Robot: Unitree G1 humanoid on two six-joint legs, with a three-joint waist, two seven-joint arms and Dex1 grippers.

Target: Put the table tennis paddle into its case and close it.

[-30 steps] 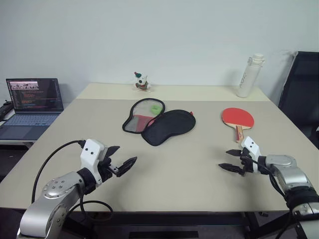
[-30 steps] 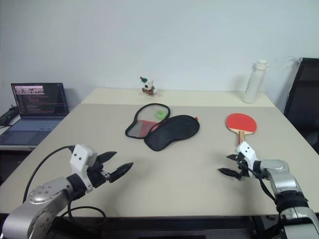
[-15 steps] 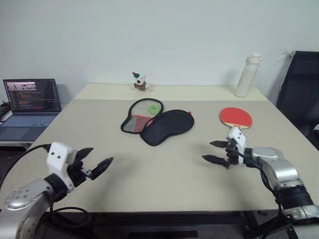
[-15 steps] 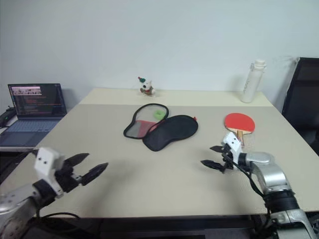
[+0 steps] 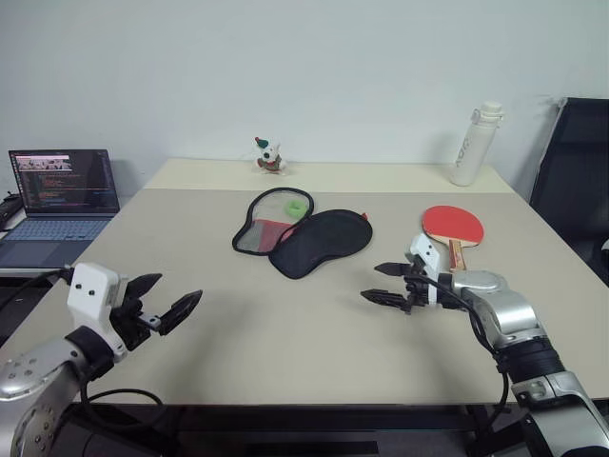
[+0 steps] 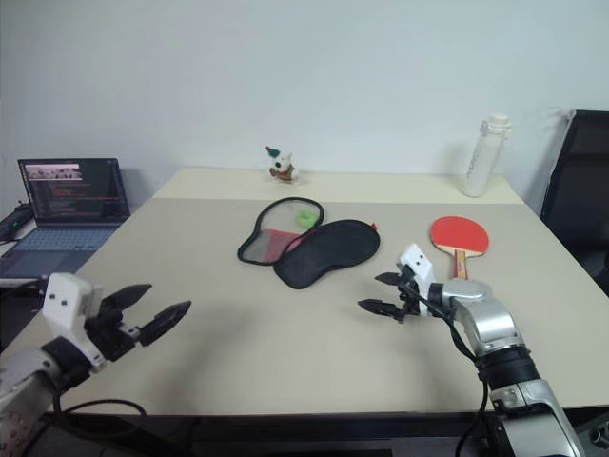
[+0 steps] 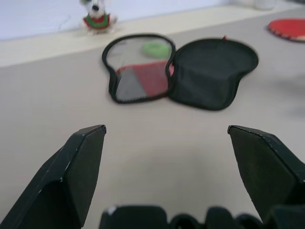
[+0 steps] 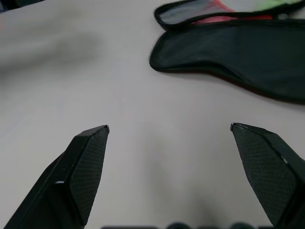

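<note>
Both jaws spread wide, nothing held.

Right gripper is seen above the table, near the case, which lies unzipped and spread flat mid-table. Left gripper is held over the near left edge. Table tennis paddle lies right of the case, well apart.

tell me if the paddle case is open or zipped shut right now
Open. The case lies unzipped and spread flat on the table, its two halves side by side, and holds no paddle; the table tennis paddle lies apart, to its right.
</note>
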